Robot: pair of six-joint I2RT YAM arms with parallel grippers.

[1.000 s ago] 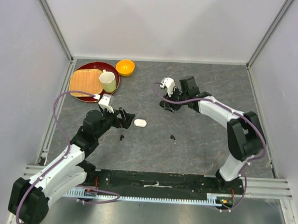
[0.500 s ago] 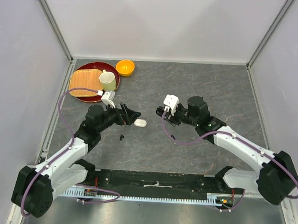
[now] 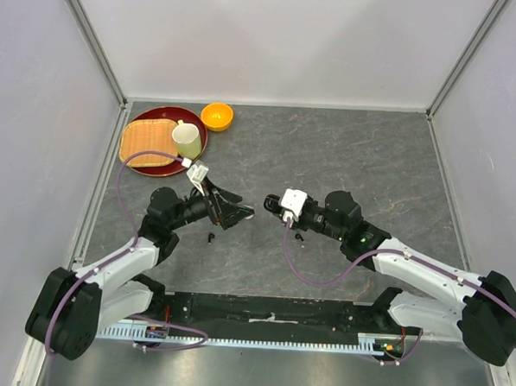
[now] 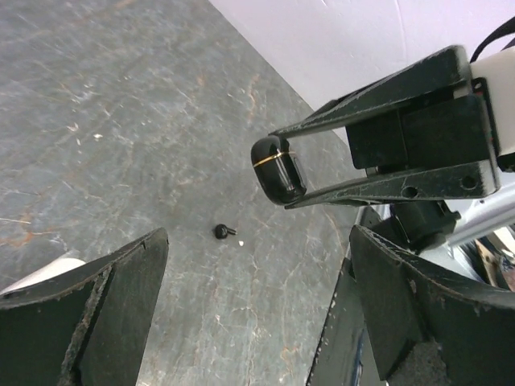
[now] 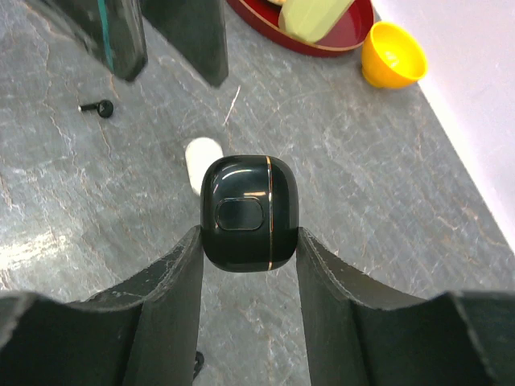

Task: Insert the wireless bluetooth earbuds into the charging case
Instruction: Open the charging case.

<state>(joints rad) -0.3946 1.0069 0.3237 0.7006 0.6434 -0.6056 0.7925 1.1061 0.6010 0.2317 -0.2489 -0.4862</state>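
Observation:
My right gripper (image 5: 249, 241) is shut on a closed black charging case (image 5: 249, 211) with a thin gold seam, held above the table; the same case (image 4: 278, 169) shows between its fingers in the left wrist view. My left gripper (image 4: 257, 322) is open with nothing between its fingers, facing the right gripper (image 3: 270, 202). A white case (image 5: 203, 161) lies on the table beside the left gripper (image 3: 238, 211). One black earbud (image 3: 211, 236) lies near the left gripper and another earbud (image 3: 299, 237) lies under the right arm.
At the back left stands a red tray (image 3: 145, 112) with a woven mat and a pale green cup (image 3: 187, 140). An orange bowl (image 3: 216, 116) sits beside it. Grey walls close in the table on three sides.
The right arm has swung from the far middle toward the near left, carrying the black case. The left gripper has moved right, up to the white case, still open.

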